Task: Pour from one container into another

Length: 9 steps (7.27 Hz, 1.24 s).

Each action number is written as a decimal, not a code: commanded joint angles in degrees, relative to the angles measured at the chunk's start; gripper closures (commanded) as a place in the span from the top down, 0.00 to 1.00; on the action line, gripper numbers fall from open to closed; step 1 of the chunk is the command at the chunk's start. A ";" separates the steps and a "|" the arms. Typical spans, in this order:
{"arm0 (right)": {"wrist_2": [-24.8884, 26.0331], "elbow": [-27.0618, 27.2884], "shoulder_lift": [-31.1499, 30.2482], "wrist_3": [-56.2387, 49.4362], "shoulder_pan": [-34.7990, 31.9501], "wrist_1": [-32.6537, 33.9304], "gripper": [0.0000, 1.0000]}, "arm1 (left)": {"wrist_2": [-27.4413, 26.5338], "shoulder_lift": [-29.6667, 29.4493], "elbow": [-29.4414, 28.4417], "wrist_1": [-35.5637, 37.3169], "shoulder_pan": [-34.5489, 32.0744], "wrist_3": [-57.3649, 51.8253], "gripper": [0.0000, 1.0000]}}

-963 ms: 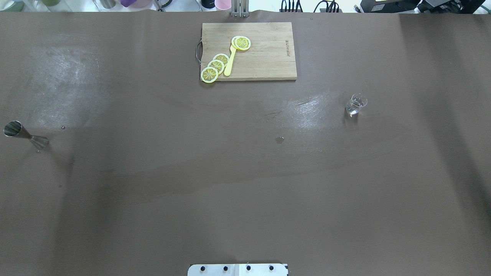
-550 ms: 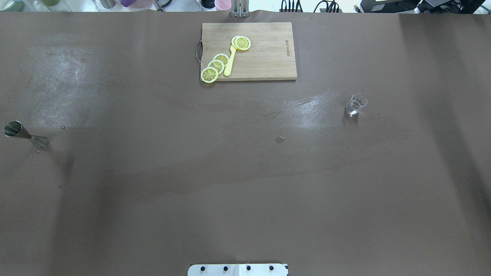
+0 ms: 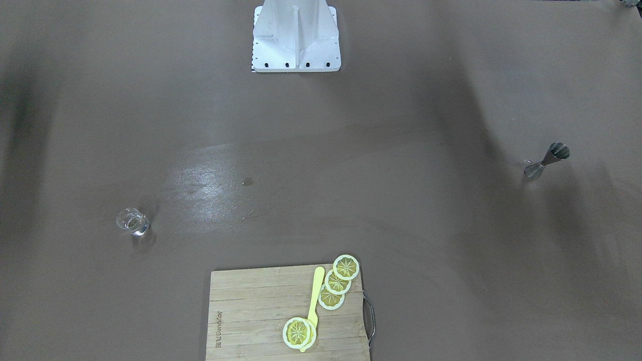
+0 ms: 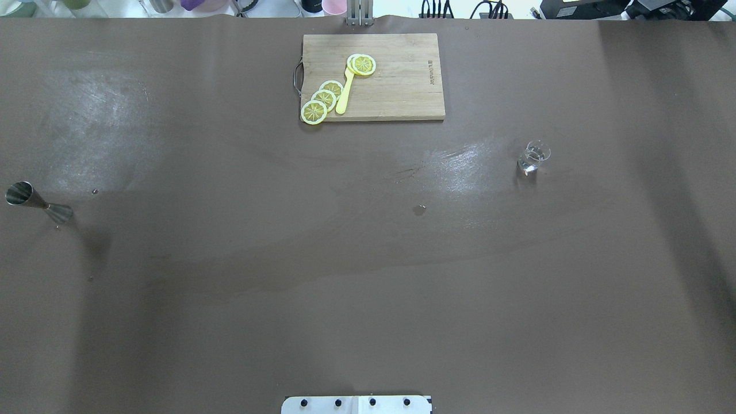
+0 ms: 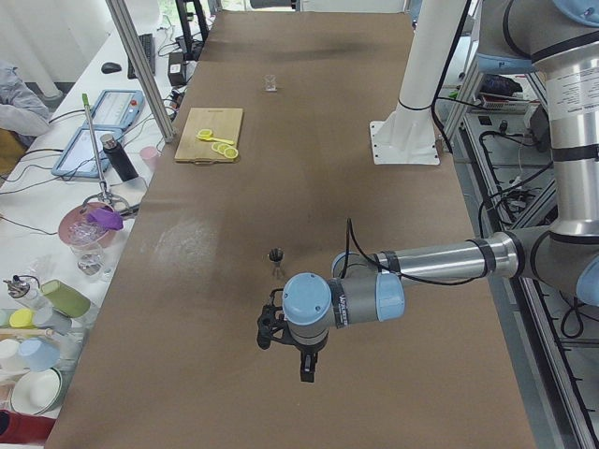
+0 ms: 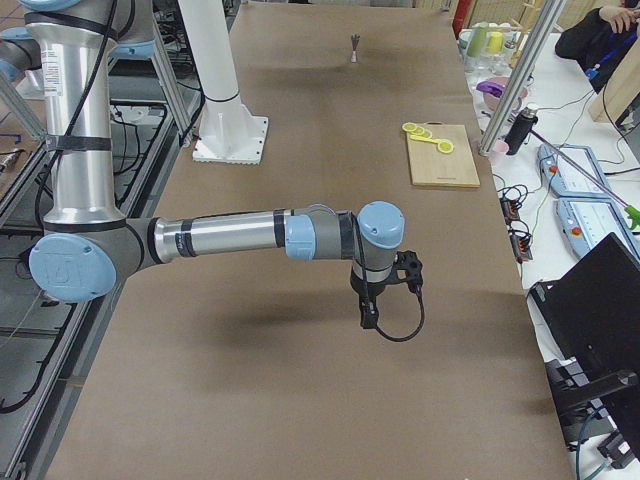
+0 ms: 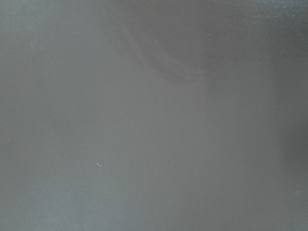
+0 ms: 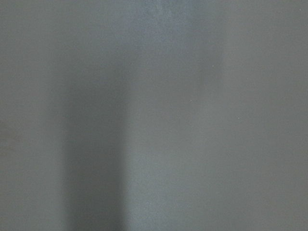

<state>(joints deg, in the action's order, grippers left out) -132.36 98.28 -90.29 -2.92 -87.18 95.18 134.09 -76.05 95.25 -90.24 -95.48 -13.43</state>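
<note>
Currently the small clear glass tumbler (image 4: 533,157) stands upright on the brown table (image 4: 368,276), on the robot's right side, out past the middle of the table from the robot. The grey steel jigger (image 4: 39,203) stands upright too, far off at the table's left end, so the two vessels are well apart with a wide stretch of table between them. Nothing touches either one.

The left gripper (image 5: 307,370) shows only in the left side view, hanging from the near arm and pointing down over the table. It is near the jigger, on the camera's side of it, and apart from it. Whether its jaws are open or closed cannot be told from that view. The right gripper (image 6: 368,318) shows only in the right side view, likewise pointing down over bare table, and the state of its jaws cannot be told either. Both wrist cameras give only a blurred grey-brown surface.

At the far edge of the table, opposite the robot's white base (image 3: 296,40), lies a wooden cutting board (image 4: 402,86). On it are lemon slices (image 4: 324,99) and a yellow spoon (image 4: 344,99), with one slice over the spoon's bowl. A small dark spot (image 4: 419,210) marks the table near its centre.
</note>
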 commanded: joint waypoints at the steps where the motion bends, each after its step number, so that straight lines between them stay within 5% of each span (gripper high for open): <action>1: -0.09 -0.02 0.03 -0.07 -0.09 0.00 1.00 | -3.12 0.64 0.29 0.41 -0.32 -0.19 0.99; 9: -0.09 -0.11 0.11 0.11 -0.27 0.00 1.00 | -3.93 1.43 1.26 0.33 -2.68 -0.28 0.99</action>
<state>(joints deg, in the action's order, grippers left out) -132.45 98.18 -90.18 -2.81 -87.44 95.19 130.27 -74.51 96.41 -89.94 -97.09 -13.71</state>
